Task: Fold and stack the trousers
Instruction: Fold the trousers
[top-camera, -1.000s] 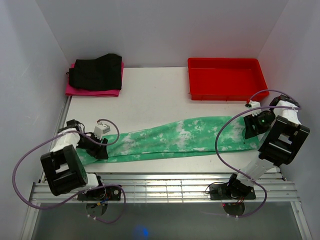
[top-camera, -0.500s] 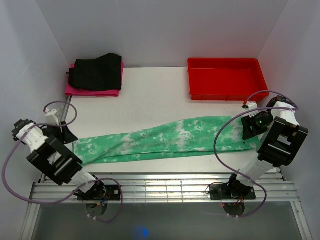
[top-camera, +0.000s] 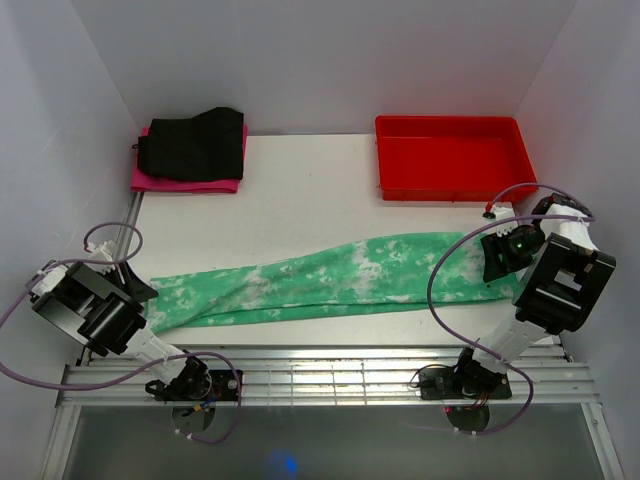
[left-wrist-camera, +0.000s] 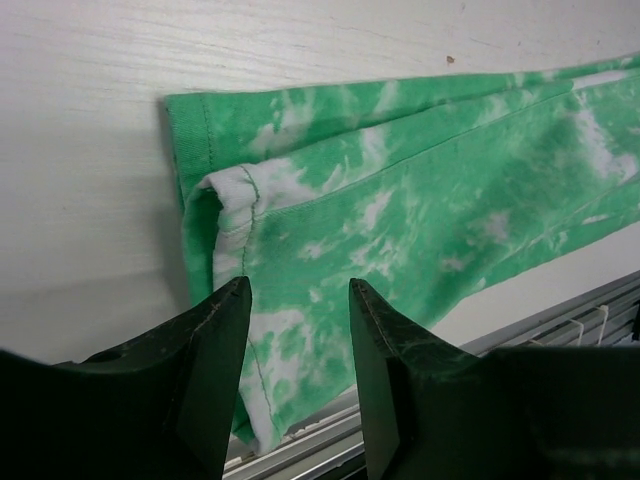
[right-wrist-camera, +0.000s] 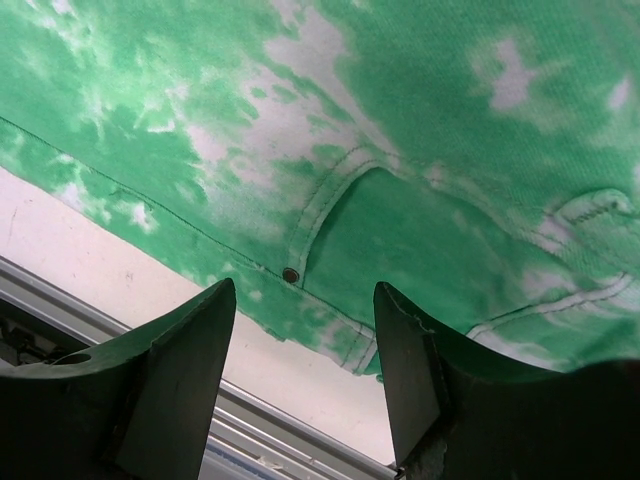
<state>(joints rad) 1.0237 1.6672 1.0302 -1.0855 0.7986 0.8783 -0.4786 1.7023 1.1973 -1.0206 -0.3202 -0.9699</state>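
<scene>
Across the middle of the top view, the white table (top-camera: 300, 190) is carrying the trousers (top-camera: 330, 280), which are lying flat in a long strip from lower left to centre right. At upper right a red tray (top-camera: 450, 155) is sitting; at upper left a black garment (top-camera: 192, 143) is resting on a pink garment (top-camera: 185, 184). The left gripper (left-wrist-camera: 298, 300) is hovering over the hem end with its jaws spread and gripping nothing; the right gripper (right-wrist-camera: 305, 300) is hanging over the pocketed end, jaws likewise parted.

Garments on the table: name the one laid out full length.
The green tie-dye trousers, along the near edge; the black garment and pink garment sit folded, stacked far left.
</scene>
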